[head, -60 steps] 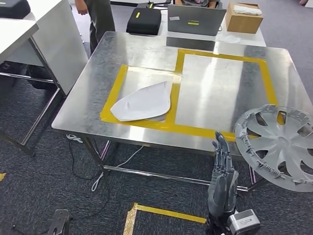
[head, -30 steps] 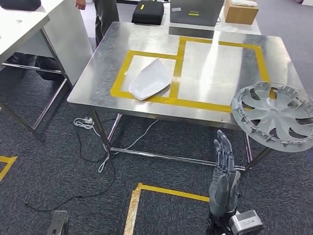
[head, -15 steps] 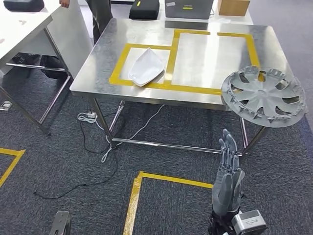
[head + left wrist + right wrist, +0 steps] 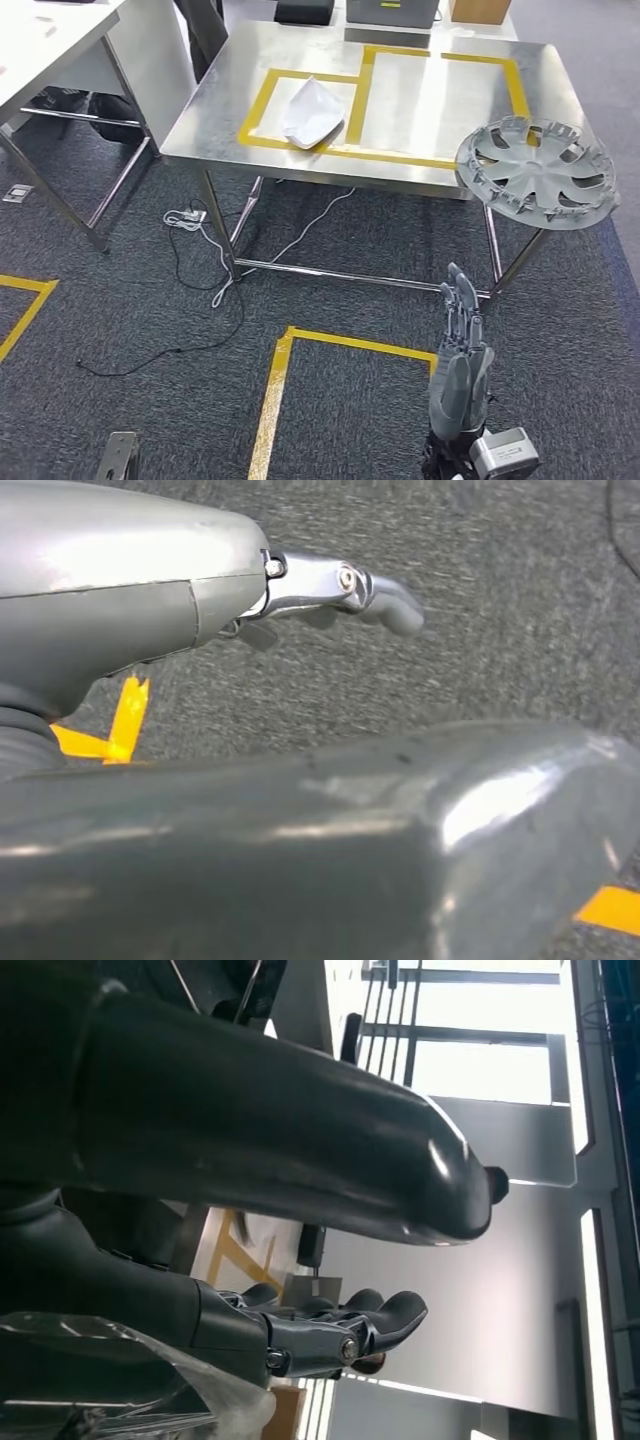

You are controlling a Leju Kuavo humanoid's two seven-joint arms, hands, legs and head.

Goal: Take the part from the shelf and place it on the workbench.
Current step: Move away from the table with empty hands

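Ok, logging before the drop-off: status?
Left hand open, hanging. Wheel cover resting on workbench corner; right hand grip unclear. White sheet lies in left taped box.

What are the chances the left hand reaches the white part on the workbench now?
Probably not: the left hand hangs low over the carpet, while the white part lies up on the workbench, well ahead.

Brushed glossy metal workbench [image 4: 423,110]; grey plastic wheel cover [image 4: 537,170].
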